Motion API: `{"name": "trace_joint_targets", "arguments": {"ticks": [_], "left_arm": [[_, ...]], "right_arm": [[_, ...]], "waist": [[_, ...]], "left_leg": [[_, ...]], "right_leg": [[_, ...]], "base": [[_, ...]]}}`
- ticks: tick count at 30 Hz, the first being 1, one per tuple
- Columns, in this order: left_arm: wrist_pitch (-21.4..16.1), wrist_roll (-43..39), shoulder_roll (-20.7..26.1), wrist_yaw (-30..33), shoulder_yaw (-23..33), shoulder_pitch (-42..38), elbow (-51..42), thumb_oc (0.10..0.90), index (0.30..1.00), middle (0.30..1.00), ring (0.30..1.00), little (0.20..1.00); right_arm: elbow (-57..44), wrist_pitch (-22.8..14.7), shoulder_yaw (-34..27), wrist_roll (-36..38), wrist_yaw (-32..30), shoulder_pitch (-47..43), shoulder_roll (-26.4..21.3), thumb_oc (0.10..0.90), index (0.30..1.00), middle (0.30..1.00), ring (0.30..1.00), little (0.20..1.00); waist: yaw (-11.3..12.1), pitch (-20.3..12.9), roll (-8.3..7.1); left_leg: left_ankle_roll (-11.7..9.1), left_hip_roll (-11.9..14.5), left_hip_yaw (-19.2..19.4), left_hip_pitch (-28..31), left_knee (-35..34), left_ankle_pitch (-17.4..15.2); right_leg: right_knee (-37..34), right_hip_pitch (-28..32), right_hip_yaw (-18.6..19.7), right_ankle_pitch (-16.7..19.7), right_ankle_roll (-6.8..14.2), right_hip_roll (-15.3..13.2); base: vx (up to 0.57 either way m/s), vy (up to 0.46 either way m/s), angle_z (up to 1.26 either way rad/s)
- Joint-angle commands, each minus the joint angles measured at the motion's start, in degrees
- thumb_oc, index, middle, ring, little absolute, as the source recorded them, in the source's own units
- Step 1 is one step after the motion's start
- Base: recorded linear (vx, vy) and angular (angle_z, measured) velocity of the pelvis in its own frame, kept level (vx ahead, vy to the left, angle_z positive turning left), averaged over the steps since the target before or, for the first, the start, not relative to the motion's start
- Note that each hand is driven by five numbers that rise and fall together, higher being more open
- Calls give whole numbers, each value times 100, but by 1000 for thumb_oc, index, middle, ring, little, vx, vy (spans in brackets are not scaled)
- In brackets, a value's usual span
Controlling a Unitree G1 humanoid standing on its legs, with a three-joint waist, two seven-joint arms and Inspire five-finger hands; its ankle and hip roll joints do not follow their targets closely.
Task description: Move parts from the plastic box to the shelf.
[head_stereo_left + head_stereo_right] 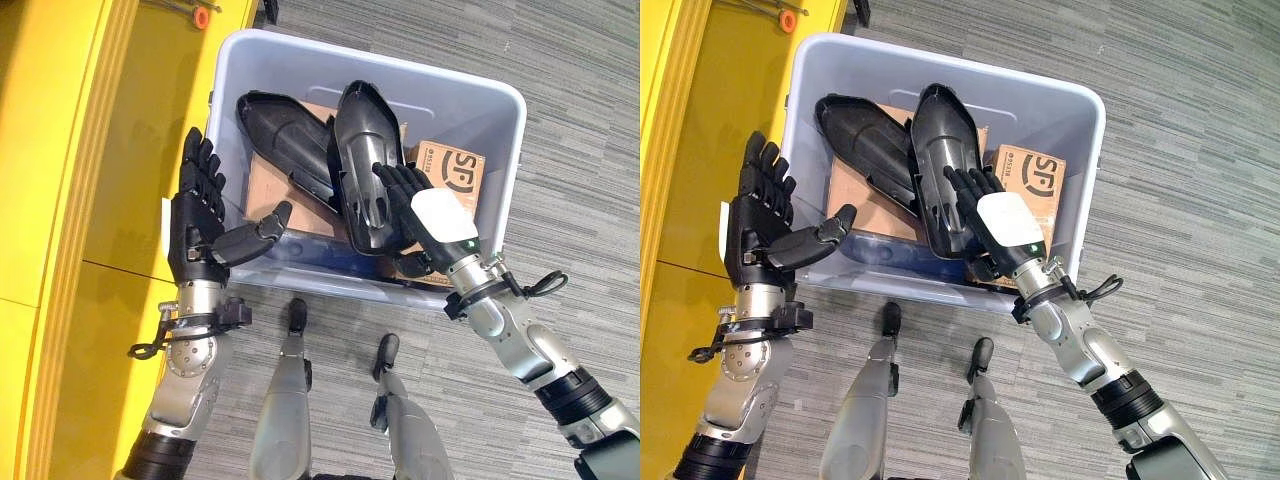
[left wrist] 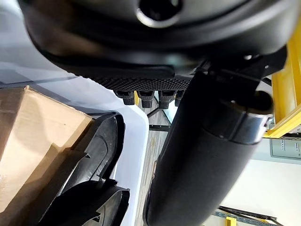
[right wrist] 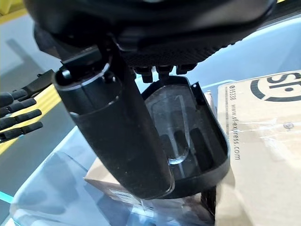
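Right hand [image 1: 425, 205] apparently grips glossy black shell [image 1: 362, 165]; left hand [image 1: 200, 225] open (empty).

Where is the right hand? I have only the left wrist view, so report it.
Observer: The right hand is in the plastic box, fingers laid in the hollow of a tilted black part, thumb at its near end.
Operator: Say what lies beside it.
Observer: A printed cardboard box, on the robot's right side of the black part.
Operator: Now place my left hand.
Observer: The left hand is open outside the box's left wall, over a yellow surface, holding nothing.
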Motion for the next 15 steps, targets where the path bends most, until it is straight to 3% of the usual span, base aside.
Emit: {"name": "trace_joint_targets", "arguments": {"ticks": [1,15], "left_arm": [[-656,310,97,14,311,-98,-922,900,1000,1000,1000,1000],[-697,280,63,30,269,-152,-893,900,1000,1000,1000,1000]], "right_arm": [[-301,-220,42,16,-310,-504,-46,900,1000,1000,1000,1000],[212,-138,289,-89,-360,-742,89,900,1000,1000,1000,1000]], "waist": [[-34,-231,-66],[12,-177,-13]], "left_leg": [[-244,306,8,-454,150,237],[-235,295,5,-499,145,252]], "right_leg": [[491,366,44,-593,42,-290],[531,336,33,-626,37,-273]], "base": [[0,0,0],[0,0,0]]}}
